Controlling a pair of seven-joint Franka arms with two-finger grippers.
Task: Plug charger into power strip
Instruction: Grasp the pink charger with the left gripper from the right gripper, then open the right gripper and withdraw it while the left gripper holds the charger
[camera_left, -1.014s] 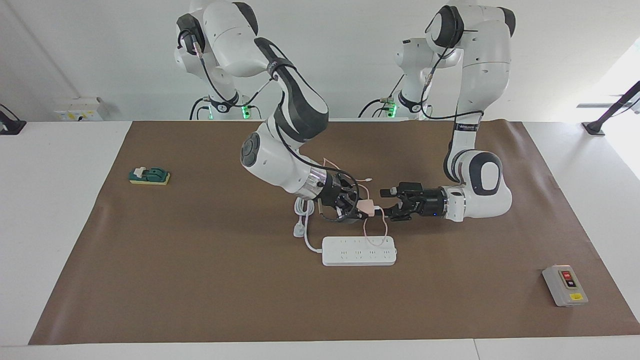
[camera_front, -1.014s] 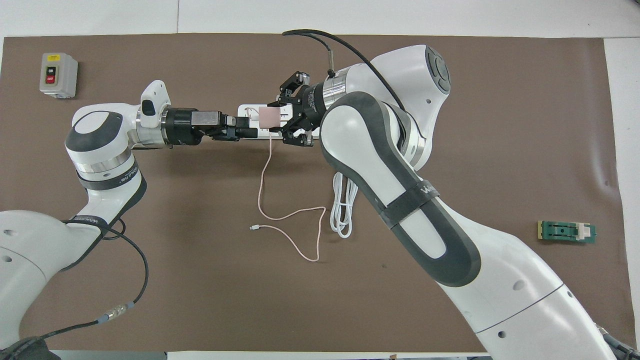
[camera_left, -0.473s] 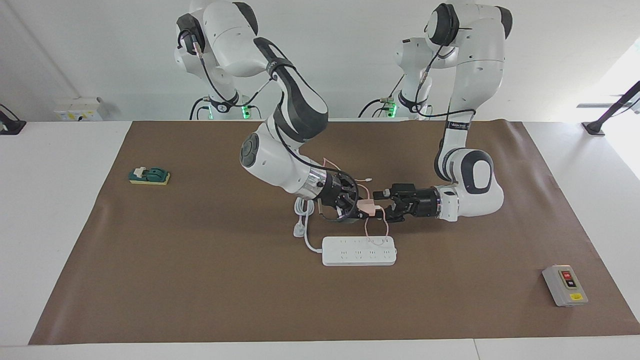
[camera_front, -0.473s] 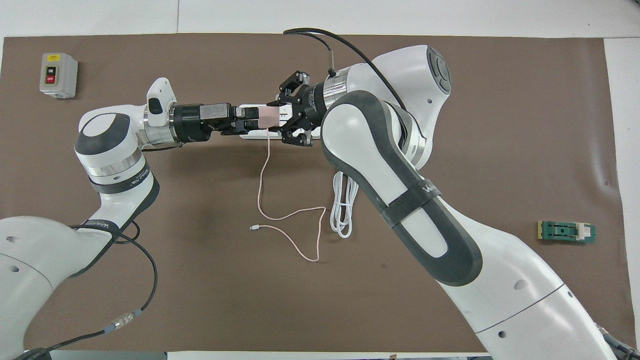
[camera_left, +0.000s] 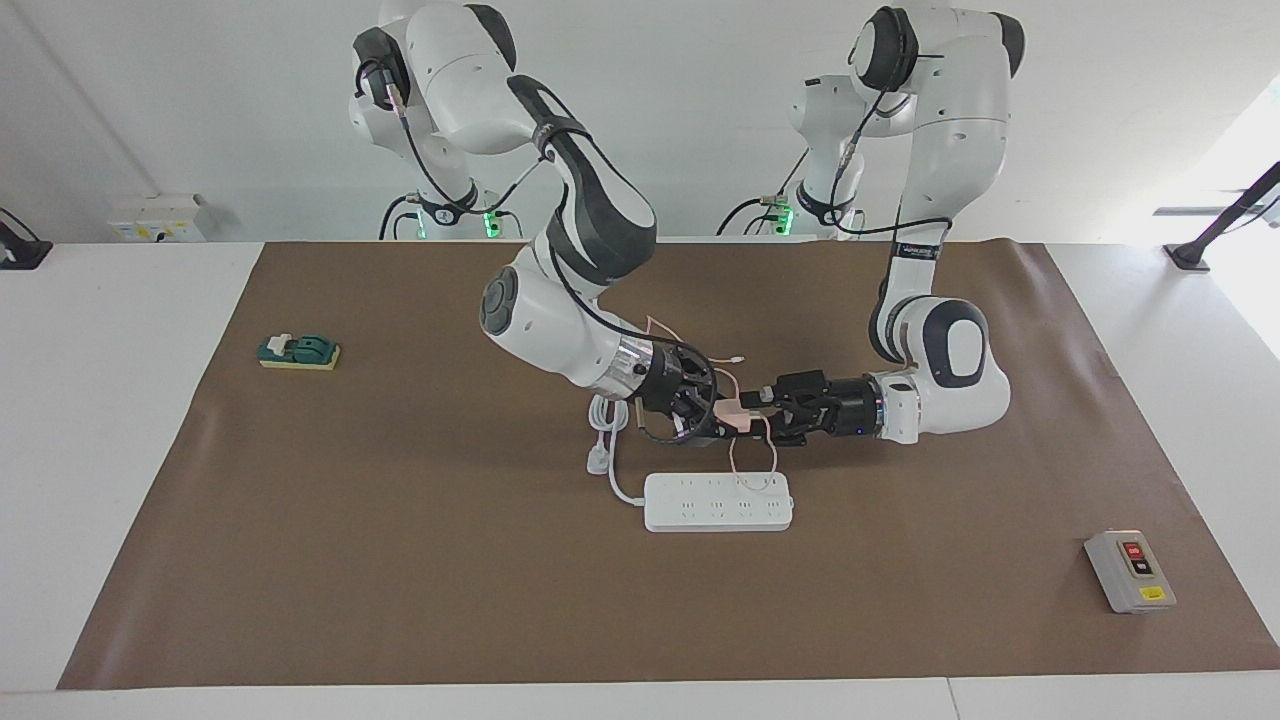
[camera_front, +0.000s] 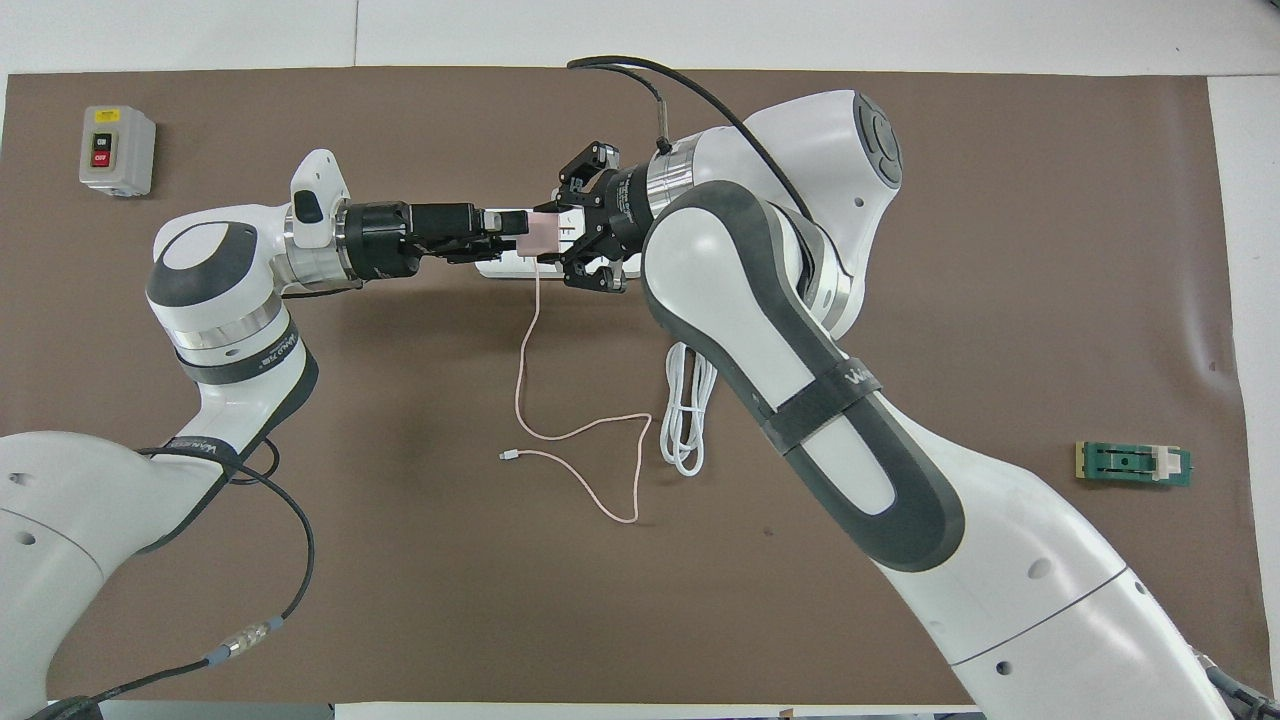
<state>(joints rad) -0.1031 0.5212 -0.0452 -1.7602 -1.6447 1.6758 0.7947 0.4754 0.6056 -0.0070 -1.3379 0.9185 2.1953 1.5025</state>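
The pale pink charger (camera_left: 732, 412) is up in the air over the mat, beside the power strip (camera_left: 718, 501) on the robots' side. My right gripper (camera_left: 712, 410) is shut on it; the charger also shows in the overhead view (camera_front: 543, 235). My left gripper (camera_left: 762, 402) points sideways at the charger and its tip meets the charger's free end (camera_front: 512, 228). The thin pink cable (camera_front: 520, 380) hangs from the charger and trails over the mat. The strip is mostly covered by both grippers in the overhead view (camera_front: 497, 270).
The strip's thick white cord lies coiled (camera_front: 685, 420) nearer to the robots than the strip. A grey box with red and black buttons (camera_left: 1130, 570) sits toward the left arm's end. A green block (camera_left: 298, 352) lies toward the right arm's end.
My left gripper has moved toward the charger and closed the gap, now touching its free end. My right gripper has stayed put with the charger in it.
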